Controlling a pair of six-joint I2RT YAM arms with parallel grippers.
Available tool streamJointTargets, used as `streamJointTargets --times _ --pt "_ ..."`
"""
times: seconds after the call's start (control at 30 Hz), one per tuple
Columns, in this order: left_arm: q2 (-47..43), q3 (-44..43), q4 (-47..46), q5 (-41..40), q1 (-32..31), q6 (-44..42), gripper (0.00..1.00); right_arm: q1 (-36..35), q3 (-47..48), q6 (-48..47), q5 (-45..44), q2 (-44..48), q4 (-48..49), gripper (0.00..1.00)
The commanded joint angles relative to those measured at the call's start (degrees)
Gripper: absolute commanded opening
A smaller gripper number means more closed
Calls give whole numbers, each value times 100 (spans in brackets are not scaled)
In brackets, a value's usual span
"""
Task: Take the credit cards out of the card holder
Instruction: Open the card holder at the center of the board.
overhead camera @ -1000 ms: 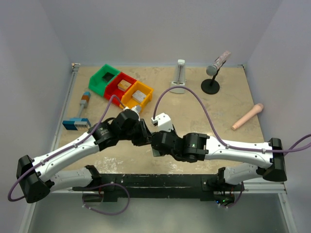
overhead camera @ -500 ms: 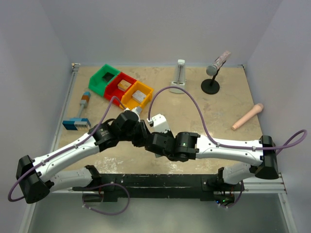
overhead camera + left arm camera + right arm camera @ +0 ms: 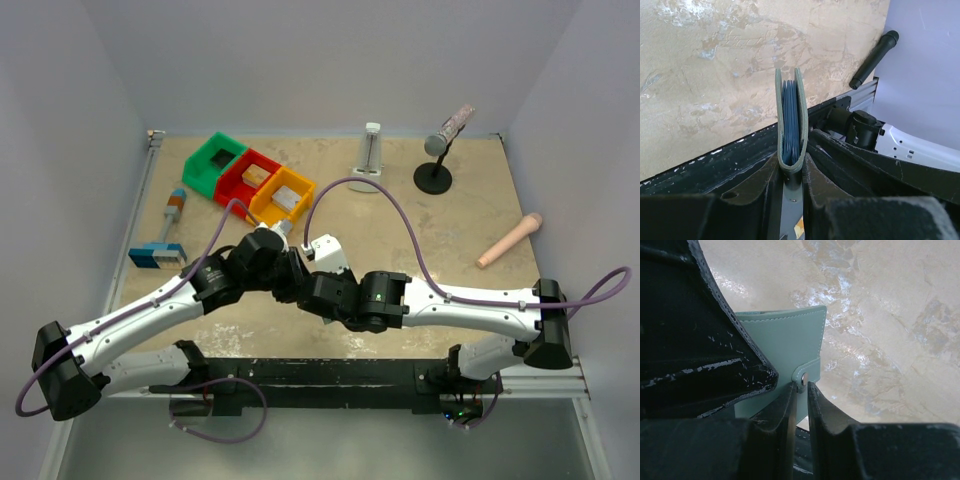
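The light teal card holder (image 3: 799, 100) stands edge-on and folded shut between the fingers of my left gripper (image 3: 790, 165), which is shut on its folded spine. Dark blue layers (image 3: 789, 120) show inside it; I cannot make out separate credit cards. In the right wrist view the holder's flat panel (image 3: 785, 340) faces the camera, and my right gripper (image 3: 801, 387) is shut on its small side tab (image 3: 807, 371) at the metal snap. In the top view the two grippers (image 3: 290, 272) (image 3: 305, 290) meet above the table's near middle and hide the holder.
Green (image 3: 215, 165), red (image 3: 250, 178) and orange (image 3: 283, 195) bins with small blocks stand at the back left. A blue-and-white block with a handle (image 3: 158, 254) lies at the left. A microphone stand (image 3: 440, 150), a white upright piece (image 3: 370, 155) and a tan cylinder (image 3: 510, 240) are at the back and right.
My right arm has moved left, bringing its gripper up against the left gripper and the holder. Over the last half second nothing visibly moves.
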State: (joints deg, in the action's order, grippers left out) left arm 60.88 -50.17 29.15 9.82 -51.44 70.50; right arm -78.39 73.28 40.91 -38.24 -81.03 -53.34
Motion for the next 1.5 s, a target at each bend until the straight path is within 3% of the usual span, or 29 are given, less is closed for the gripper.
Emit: streamJointTargets --times 0.0,0.27,1.47 --pt "-296 -72 -621 591 -50 166 0 26 64 -12 -175 -79 -256 17" --pt "-296 -28 -700 609 -50 113 0 26 46 22 -131 -70 -282 0" --pt "-463 306 -621 450 -50 17 0 34 -103 954 -694 316 -1126 0"
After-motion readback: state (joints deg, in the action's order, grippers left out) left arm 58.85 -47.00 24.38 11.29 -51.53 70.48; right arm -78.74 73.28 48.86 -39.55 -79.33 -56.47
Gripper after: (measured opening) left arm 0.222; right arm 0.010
